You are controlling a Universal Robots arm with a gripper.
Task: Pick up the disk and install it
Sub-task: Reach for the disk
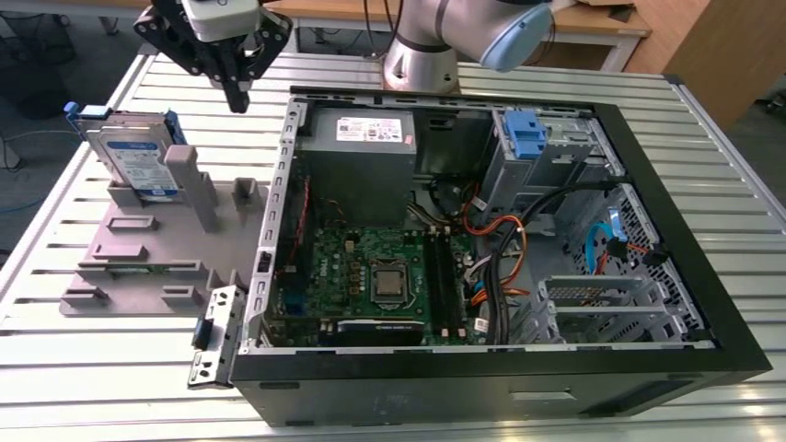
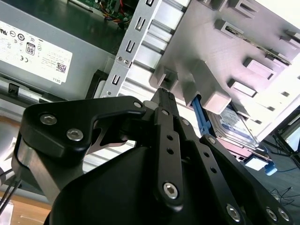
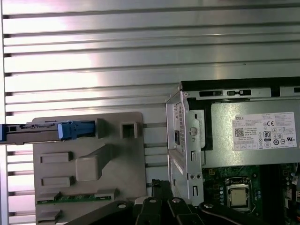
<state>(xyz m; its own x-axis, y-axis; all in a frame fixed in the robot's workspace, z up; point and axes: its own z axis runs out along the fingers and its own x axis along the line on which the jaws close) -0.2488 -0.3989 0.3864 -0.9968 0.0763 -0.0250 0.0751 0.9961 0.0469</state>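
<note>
The gripper (image 1: pixel 237 98) hangs above the slatted metal table (image 1: pixel 86 359) with its fingers drawn together to a point and nothing between them. It sits in the gap between the grey holder (image 1: pixel 147 262) and the far left corner of the open computer case (image 1: pixel 491 378), as the exterior view shows it. The disk (image 1: pixel 132 158) stands on edge in the far end of that holder, on the exterior view's left of the gripper and clear of it, with its labelled face turned toward the camera and blue rails along its edges. In the first wrist view the disk (image 3: pixel 37 132) appears edge-on at the holder's rim. Inside the case, the grey power supply (image 1: pixel 364 138) lies at the far wall, and a blue bracket (image 1: pixel 525 138) sits on the drive cage further to the exterior view's right.
</note>
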